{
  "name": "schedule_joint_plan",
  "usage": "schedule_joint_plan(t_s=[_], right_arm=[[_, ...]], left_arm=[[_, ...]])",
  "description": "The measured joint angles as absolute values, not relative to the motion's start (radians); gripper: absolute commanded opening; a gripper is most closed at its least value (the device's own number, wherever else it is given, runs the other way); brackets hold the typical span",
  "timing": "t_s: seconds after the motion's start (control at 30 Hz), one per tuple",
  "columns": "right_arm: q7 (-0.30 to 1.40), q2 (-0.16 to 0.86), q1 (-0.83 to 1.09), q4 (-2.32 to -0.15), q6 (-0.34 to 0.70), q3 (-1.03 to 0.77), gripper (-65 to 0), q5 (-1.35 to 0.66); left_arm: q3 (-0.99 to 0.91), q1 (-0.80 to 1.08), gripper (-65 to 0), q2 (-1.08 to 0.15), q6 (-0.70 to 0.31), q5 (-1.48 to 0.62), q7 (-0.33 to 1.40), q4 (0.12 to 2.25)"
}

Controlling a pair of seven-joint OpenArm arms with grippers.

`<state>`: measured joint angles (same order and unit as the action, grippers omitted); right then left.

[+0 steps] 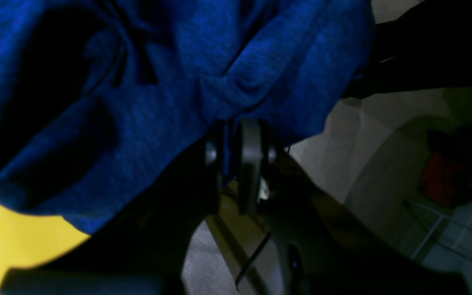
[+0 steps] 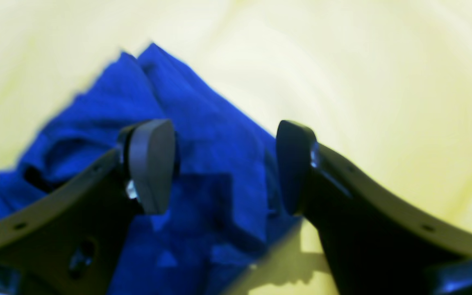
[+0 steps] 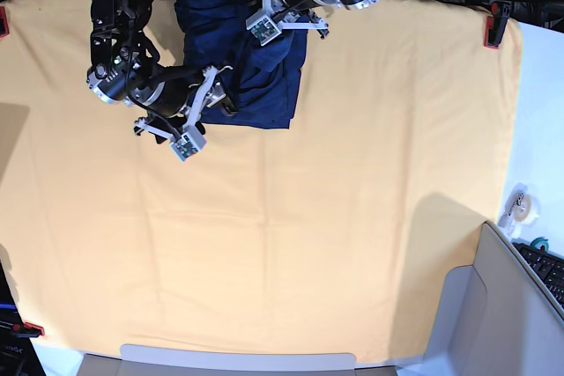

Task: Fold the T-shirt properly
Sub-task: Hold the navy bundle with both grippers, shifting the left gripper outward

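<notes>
**At far edge of cloth: shirt bunched between both arms**

Lies crumpled on the yellow cloth (image 3: 352, 217), far left of centre: shirt (image 3: 256, 85). Pinched in the left gripper (image 1: 236, 164), jaws pressed onto a fold. Slightly open just over its near edge, holding nothing: right gripper (image 2: 225, 168).

One dark navy blue knit T-shirt (image 3: 256, 68). One yellow-orange table cloth (image 3: 352, 182). Two black robot grippers, left gripper (image 1: 236, 164) and right gripper (image 2: 225, 168). Three red clamps at the cloth's edges (image 3: 490, 31). One roll of tape (image 3: 520, 204).
</notes>
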<state>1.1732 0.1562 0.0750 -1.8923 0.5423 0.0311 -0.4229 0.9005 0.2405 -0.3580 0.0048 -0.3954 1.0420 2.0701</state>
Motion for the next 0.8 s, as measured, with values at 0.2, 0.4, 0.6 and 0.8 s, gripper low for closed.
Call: schedule_joint_plan(t_s=[0.2,0.4,0.6,0.8], right_arm=[[1.176,0.164,0.111,-1.888,0.542,-0.147,-26.9,-0.542],[1.172,0.215,0.110,-1.839,0.543,-0.189,-26.9,-0.638],[1.172,0.203,0.108,-1.757,0.542,-0.189,-26.9,-0.686],[1.172,0.149,0.111,-1.695,0.542,-0.189,-27.0,-0.689]], left_arm=[[0.900,0.238,-59.6,-0.358,0.004,-0.395,1.043,2.070],[0.900,0.238,-59.6,-0.358,0.004,-0.395,1.044,2.070],[0.860,0.241,-59.6,-0.358,-0.008,-0.395,1.049,2.069],[0.821,0.252,-59.6,-0.366,-0.011,-0.395,1.073,2.067]])
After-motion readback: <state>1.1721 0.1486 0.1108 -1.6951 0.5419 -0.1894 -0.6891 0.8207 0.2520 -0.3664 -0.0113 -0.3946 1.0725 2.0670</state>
